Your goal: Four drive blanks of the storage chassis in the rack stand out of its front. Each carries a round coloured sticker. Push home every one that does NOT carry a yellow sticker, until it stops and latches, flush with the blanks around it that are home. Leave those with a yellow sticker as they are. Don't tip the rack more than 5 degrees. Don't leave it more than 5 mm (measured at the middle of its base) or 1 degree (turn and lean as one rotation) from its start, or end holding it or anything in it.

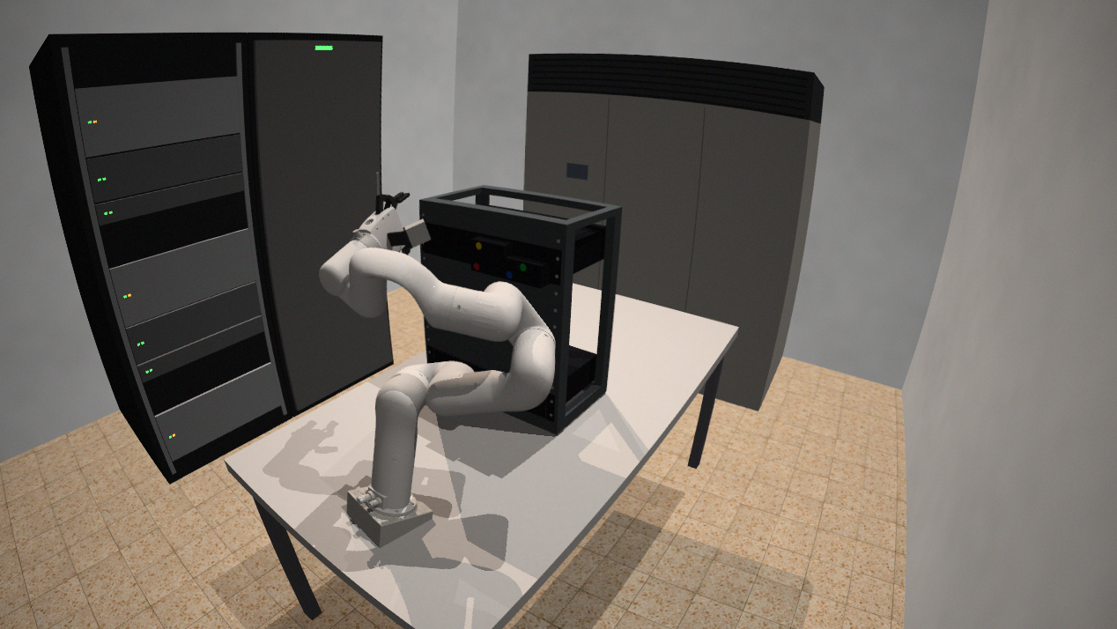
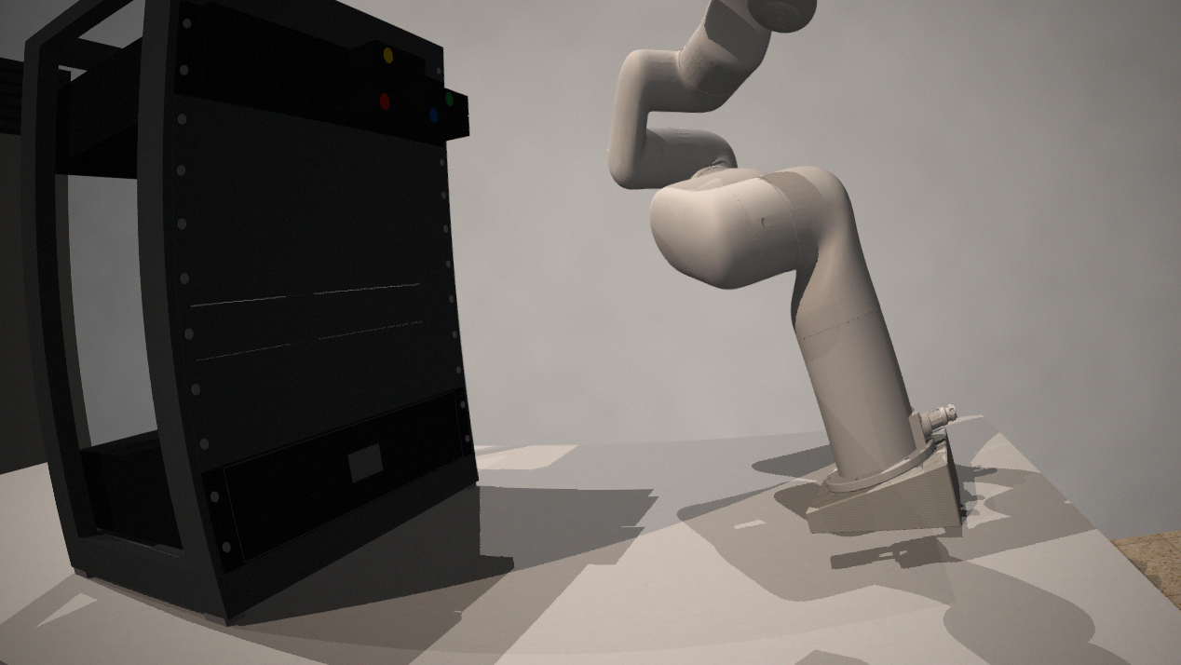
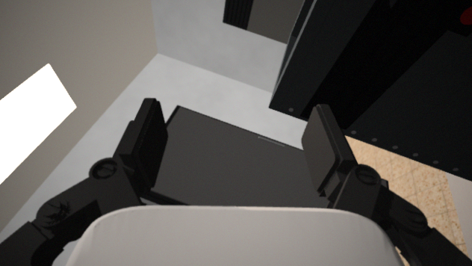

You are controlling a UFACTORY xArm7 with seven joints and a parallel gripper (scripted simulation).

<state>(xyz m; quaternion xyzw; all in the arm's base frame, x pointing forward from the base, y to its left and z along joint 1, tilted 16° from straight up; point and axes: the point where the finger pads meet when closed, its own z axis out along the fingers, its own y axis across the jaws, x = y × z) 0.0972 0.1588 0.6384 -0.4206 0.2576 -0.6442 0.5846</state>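
The black rack (image 1: 528,299) stands on the white table, with the storage chassis near its top. Four blanks stand out of its front, each with a round sticker: yellow (image 1: 478,245), red (image 1: 476,266), blue (image 1: 509,274) and green (image 1: 522,267). They also show in the exterior view as yellow (image 2: 388,55), red (image 2: 384,101), blue (image 2: 432,115) and green (image 2: 449,99). My gripper (image 1: 390,199) is open and empty, up at the rack's top left corner, pointing roughly level. In the wrist view the open fingers frame a far cabinet, and the rack (image 3: 377,75) lies to the right with a red sticker's edge (image 3: 467,15).
A tall server cabinet (image 1: 210,234) stands left of the table and a wide grey cabinet (image 1: 672,218) behind it. The arm's base (image 1: 388,515) is bolted near the table's front edge. The arm's elbow (image 1: 499,312) crosses in front of the rack's lower front.
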